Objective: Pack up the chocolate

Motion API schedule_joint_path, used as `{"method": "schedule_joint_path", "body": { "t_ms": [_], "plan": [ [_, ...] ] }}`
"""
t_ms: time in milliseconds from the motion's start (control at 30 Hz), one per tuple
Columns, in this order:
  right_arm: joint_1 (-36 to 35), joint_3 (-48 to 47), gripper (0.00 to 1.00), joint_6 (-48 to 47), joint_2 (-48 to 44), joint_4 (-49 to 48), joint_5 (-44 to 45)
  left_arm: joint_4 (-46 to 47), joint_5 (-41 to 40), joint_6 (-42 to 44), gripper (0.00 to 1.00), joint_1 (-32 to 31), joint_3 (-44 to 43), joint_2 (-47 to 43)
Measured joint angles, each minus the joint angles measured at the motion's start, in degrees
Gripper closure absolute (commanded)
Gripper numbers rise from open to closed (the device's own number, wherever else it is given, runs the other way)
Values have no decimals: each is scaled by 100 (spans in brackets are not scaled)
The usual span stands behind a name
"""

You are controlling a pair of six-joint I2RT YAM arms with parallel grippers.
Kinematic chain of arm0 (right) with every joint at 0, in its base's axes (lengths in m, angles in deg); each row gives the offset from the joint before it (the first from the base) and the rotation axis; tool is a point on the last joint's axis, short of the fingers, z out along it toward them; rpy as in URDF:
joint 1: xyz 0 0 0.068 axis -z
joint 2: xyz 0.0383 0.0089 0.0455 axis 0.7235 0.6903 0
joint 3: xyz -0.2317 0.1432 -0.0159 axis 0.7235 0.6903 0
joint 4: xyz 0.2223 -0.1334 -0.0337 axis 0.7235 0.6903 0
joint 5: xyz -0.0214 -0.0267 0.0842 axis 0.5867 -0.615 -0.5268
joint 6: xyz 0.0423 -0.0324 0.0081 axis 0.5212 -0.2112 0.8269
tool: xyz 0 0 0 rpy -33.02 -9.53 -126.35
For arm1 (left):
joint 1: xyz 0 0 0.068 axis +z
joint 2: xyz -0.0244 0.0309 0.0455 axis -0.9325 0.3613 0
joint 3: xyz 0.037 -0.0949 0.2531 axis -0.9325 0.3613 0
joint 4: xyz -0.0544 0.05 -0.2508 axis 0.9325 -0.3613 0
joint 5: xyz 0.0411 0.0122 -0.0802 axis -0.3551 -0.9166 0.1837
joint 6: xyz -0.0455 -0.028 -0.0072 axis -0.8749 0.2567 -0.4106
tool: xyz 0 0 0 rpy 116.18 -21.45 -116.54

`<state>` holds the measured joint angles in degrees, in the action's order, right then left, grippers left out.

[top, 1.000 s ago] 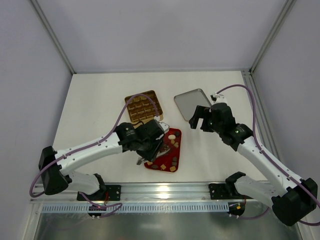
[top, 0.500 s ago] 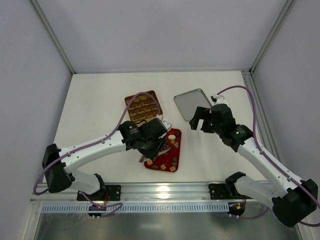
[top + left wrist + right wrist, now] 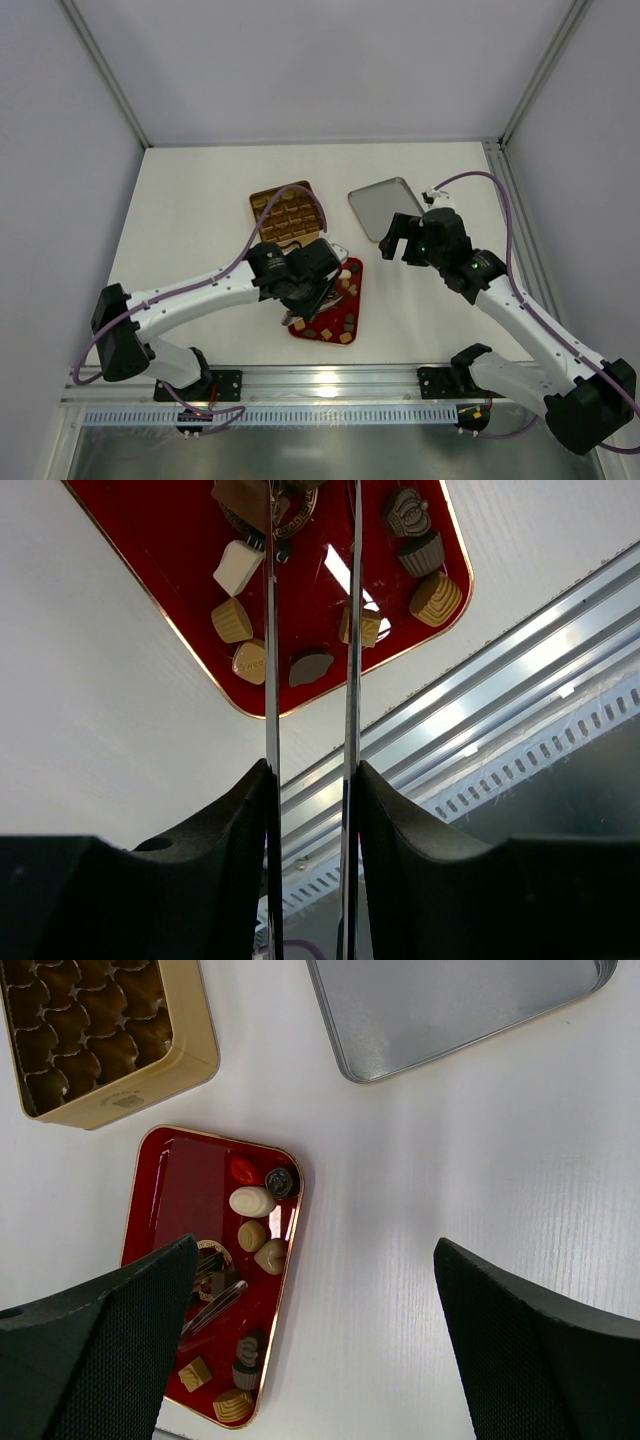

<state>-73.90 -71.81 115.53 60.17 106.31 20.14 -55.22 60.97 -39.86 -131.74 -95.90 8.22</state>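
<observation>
Several chocolate pieces, dark brown, tan and cream (image 3: 252,1201), lie in the red tray (image 3: 347,322) (image 3: 180,1190); more of these pieces (image 3: 238,568) show in the left wrist view. My left gripper (image 3: 305,285) (image 3: 310,770) hangs over the tray's middle, shut on metal tongs (image 3: 270,660) (image 3: 215,1302). The blades reach down among the pieces, and their tips run out of the left wrist view, so I cannot tell if they hold one. My right gripper (image 3: 400,235) (image 3: 315,1250) hovers open over bare table, right of the tray.
The gold box (image 3: 287,213) (image 3: 100,1030) with its grid of compartments sits just behind the tray. A silver lid (image 3: 385,207) (image 3: 450,1000) lies to its right, behind the right gripper. The metal rail (image 3: 520,670) runs along the table's near edge.
My left arm has shifted slightly right over the red tray, tongs still in its grip. The right arm has not moved.
</observation>
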Motion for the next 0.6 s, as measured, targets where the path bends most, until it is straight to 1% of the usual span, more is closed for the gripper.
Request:
{"method": "schedule_joint_path", "body": {
  "t_ms": [400, 600],
  "plan": [
    [0, 11, 0, 0, -13, 0, 7, -101, -133, 26, 66, -79, -129, 199],
    [0, 13, 0, 0, -17, -2, 13, -192, -219, 26, 71, -92, -234, 201]
  ]
}}
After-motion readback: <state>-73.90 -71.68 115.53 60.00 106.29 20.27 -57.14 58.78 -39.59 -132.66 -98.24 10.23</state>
